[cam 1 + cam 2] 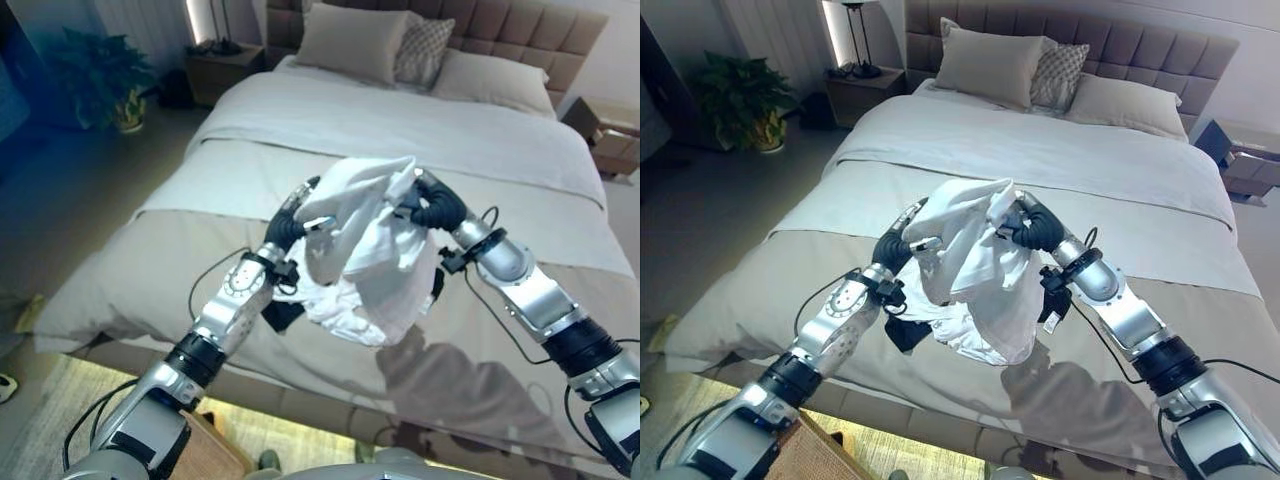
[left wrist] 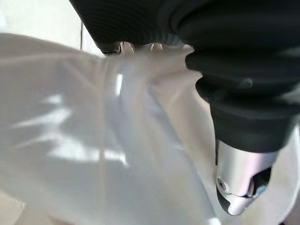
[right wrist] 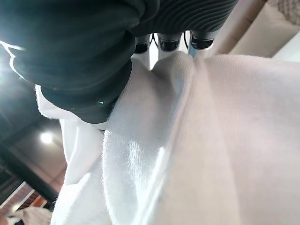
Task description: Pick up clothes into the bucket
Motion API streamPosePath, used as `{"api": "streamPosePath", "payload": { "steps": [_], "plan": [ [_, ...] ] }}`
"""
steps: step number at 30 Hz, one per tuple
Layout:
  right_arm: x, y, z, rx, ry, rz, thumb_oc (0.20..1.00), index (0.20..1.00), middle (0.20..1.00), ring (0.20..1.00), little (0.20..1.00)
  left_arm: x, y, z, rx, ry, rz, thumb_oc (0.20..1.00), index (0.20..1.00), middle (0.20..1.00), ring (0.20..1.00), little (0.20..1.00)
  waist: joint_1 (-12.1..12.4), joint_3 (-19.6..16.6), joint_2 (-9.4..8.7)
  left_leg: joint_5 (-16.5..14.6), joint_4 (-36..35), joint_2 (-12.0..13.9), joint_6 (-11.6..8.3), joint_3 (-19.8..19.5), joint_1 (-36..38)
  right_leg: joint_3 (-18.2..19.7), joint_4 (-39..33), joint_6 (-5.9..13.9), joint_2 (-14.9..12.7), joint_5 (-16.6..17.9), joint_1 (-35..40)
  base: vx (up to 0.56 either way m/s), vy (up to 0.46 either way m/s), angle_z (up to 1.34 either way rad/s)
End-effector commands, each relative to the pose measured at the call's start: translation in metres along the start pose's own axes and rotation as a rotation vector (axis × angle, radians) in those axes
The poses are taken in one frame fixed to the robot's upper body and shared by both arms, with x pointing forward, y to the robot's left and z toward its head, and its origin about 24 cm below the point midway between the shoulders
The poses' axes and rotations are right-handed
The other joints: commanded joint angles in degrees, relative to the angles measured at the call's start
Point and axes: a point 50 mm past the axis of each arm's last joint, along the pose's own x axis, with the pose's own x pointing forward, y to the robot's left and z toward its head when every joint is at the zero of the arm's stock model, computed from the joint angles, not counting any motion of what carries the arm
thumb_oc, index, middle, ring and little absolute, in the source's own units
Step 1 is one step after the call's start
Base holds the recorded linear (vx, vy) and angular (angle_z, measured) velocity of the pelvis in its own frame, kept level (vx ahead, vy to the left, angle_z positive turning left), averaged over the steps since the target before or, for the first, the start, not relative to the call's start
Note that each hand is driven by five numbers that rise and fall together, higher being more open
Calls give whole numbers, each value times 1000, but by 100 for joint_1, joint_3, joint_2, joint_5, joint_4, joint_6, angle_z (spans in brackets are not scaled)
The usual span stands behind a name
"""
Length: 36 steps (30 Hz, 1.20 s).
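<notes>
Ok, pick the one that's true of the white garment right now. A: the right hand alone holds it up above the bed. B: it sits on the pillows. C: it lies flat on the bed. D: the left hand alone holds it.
A: the white garment hangs bunched in the air from the right hand alone, clear of the bed below it.

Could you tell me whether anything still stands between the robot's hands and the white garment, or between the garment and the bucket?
Nothing separates them: the right hand alone holds the white garment bunched above the bed. I can't see the bucket here, so that path cannot be judged.
</notes>
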Motion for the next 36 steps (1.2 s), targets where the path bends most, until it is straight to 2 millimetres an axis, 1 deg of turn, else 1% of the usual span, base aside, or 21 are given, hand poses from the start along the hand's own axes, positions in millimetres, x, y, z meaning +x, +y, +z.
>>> {"api": "streamPosePath", "payload": {
  "steps": [1,2,3,4,6,7,8,11,12,13,16,18,19,21,26,27,28,29,30,33,36],
  "plan": [
    [10,-7,25,82,-137,-29,200,200,200,200,200,18,-2,6,-68,3,-68,1000,1000,1000,1000,1000,75,-146,-115,-310,266,145,-201,74,57,-356,311,488,-410,-171,106,0,0,0],
    [11,-7,25,79,-141,-29,200,200,200,200,200,17,-4,2,-94,21,-85,1000,1000,1000,1000,1000,65,-153,-113,-317,264,142,-201,81,69,-350,311,488,-408,-172,110,37,1,-2],
    [11,-7,28,80,-157,-28,200,200,200,200,200,13,-10,-9,-147,63,-129,1000,1000,1000,1000,1000,36,-172,-111,-328,260,143,-200,90,94,-330,299,484,-406,-168,116,26,2,-3],
    [11,-7,28,80,-156,-28,200,200,200,200,200,13,-10,-10,-148,63,-129,1000,1000,1000,1000,1000,38,-172,-111,-329,258,144,-200,92,98,-328,298,484,-405,-168,119,27,5,-5],
    [13,-6,30,91,-174,-28,200,200,200,200,200,11,-21,-22,-217,102,-181,1000,1000,1000,1000,1000,16,-193,-117,-337,248,138,-195,100,111,-322,276,481,-394,-169,137,23,-3,-5],
    [13,-6,30,91,-174,-28,200,200,200,200,200,11,-21,-22,-217,102,-181,1000,1000,1000,1000,1000,16,-193,-117,-337,248,138,-195,101,111,-321,276,481,-394,-169,137,0,0,0],
    [15,-3,32,99,-186,-18,200,200,200,200,200,11,-29,-28,-248,123,-206,1000,1000,1000,1000,1000,4,-196,-131,-339,252,144,-193,97,107,-316,277,475,-388,-173,139,0,0,0],
    [16,-1,34,98,-196,-11,200,200,200,200,200,12,-35,-33,-263,140,-221,1000,1000,1000,1000,1000,-12,-190,-137,-339,261,149,-189,83,99,-318,288,468,-384,-180,138,0,0,0],
    [18,1,35,100,-202,-6,200,200,200,200,200,16,-43,-35,-286,147,-249,1000,1000,1000,1000,1000,-36,-189,-145,-342,264,149,-186,74,99,-322,297,460,-382,-189,137,0,0,0],
    [18,1,35,99,-202,-6,200,200,200,200,200,16,-43,-35,-286,147,-249,1000,1000,1000,1000,1000,-36,-188,-144,-342,264,149,-186,73,99,-323,297,460,-382,-190,138,0,0,0],
    [19,3,36,100,-206,6,200,200,200,200,200,19,-53,-39,-313,162,-284,1000,1000,1000,1000,1000,-68,-201,-149,-342,260,147,-183,74,95,-324,306,460,-380,-192,135,0,0,0],
    [21,4,38,104,-212,19,200,200,200,200,200,25,-65,-39,-364,160,-319,1000,1000,1000,1000,1000,-108,-221,-157,-338,243,142,-181,82,100,-307,313,458,-379,-196,134,0,0,0],
    [21,4,38,104,-212,19,200,200,200,200,200,25,-65,-39,-364,160,-320,1000,1000,1000,1000,1000,-108,-220,-155,-338,243,142,-181,83,100,-307,314,458,-379,-197,134,0,0,0],
    [21,5,39,120,-217,25,200,200,200,200,200,28,-70,-40,-444,145,-314,1000,1000,1000,1000,1000,-146,-238,-167,-347,234,138,-171,95,122,-288,333,456,-385,-205,126,0,0,0],
    [18,4,36,150,-211,17,200,200,200,200,200,31,-71,-42,-523,115,-273,1000,1000,1000,1000,1000,-196,-247,-168,-366,231,131,-153,124,131,-234,358,449,-391,-200,89,1,0,-2],
    [17,4,35,155,-209,15,200,200,200,200,200,31,-70,-43,-531,111,-262,520,520,520,520,520,-197,-245,-170,-369,231,130,-150,126,132,-227,359,448,-393,-201,88,0,0,0],
    [16,4,32,160,-200,7,200,200,200,200,200,30,-67,-45,-559,99,-226,200,200,200,200,200,-196,-247,-176,-373,227,125,-142,131,135,-224,361,445,-394,-205,87,0,0,0],
    [16,4,32,159,-199,7,200,200,200,200,200,30,-68,-45,-560,99,-226,200,200,200,200,200,-195,-248,-174,-374,226,125,-142,132,136,-223,362,446,-394,-205,87,0,0,0],
    [13,4,28,163,-187,-6,200,200,200,200,200,29,-61,-47,-583,77,-161,200,200,200,200,200,-179,-234,-191,-382,238,121,-137,138,131,-217,362,444,-396,-202,80,0,0,0],
    [10,5,25,168,-173,-17,200,200,200,200,200,29,-56,-48,-576,61,-108,200,200,200,200,200,-159,-220,-202,-387,258,113,-133,128,115,-225,359,441,-402,-200,81,1,-4,-3],
    [9,4,23,171,-167,-25,200,200,200,200,200,28,-53,-47,-558,53,-90,200,200,200,200,200,-139,-201,-207,-386,268,114,-131,119,99,-241,358,440,-403,-201,87,-1,-3,-1]
  ]
}}
